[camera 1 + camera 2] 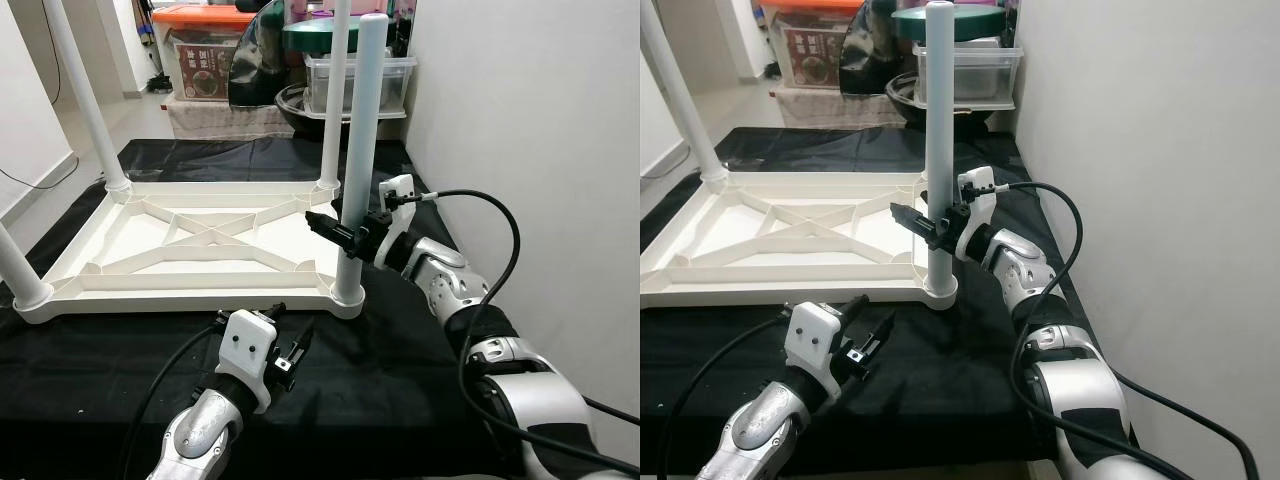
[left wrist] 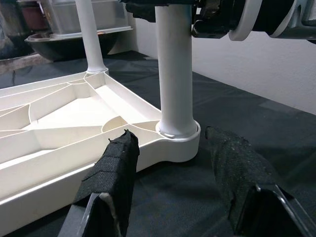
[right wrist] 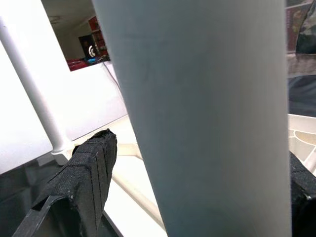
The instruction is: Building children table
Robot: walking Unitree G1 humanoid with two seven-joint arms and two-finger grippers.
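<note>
A white children's table (image 1: 200, 235) lies upside down on a black cloth (image 1: 400, 390), with its legs standing up. My right gripper (image 1: 335, 232) is at mid-height on the near right leg (image 1: 362, 120), one black finger on each side of it. In the right wrist view a gap shows between one finger (image 3: 91, 168) and the leg (image 3: 207, 118), so the gripper is open. My left gripper (image 1: 280, 325) hovers low over the cloth just in front of that leg's socket (image 2: 177, 133), open and holding nothing.
Three other legs stand at the far right (image 1: 335, 90), far left (image 1: 85, 90) and near left (image 1: 15, 265). A white wall (image 1: 540, 120) runs close along the right. Clear plastic boxes (image 1: 385, 80), a dark bowl (image 1: 295, 100) and an orange-lidded bin (image 1: 200, 50) sit behind the cloth.
</note>
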